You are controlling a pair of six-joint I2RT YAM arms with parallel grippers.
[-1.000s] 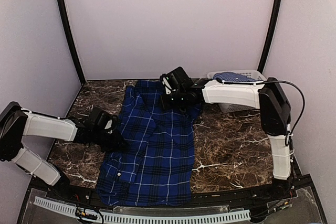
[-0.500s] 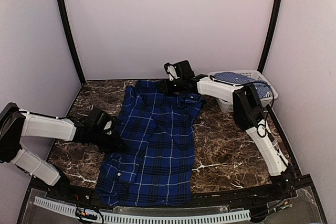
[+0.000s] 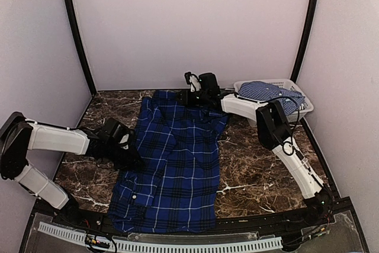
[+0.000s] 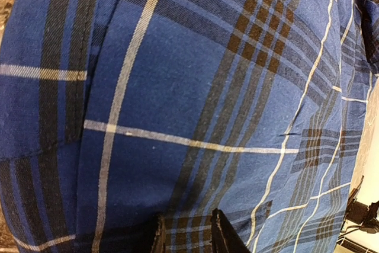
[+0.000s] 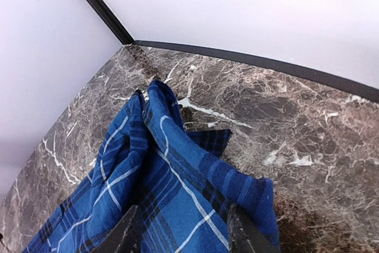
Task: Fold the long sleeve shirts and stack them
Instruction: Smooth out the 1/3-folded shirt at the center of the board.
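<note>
The dark plaid shirt [image 3: 177, 158] lies spread lengthwise on the marble table, collar end toward the back wall. My left gripper [image 3: 129, 157] is at its left edge. In the left wrist view its jaws [image 4: 188, 232] stand close together with plaid cloth [image 4: 195, 105] pinched between them. My right gripper [image 3: 188, 96] reaches to the shirt's far end. In the right wrist view its fingers still stand apart, closing on the plaid cloth [image 5: 177, 170] between them. The lighter fine-checked shirt [image 3: 269, 91] lies in the basket.
The pale lattice basket [image 3: 296, 111] stands at the back right corner. The back wall is close behind the right gripper. Bare marble [image 3: 260, 164] shows right of the shirt.
The right arm has stretched further back and left, taking its gripper from over the shirt's upper right part to its far end. The left arm and the shirt have barely moved.
</note>
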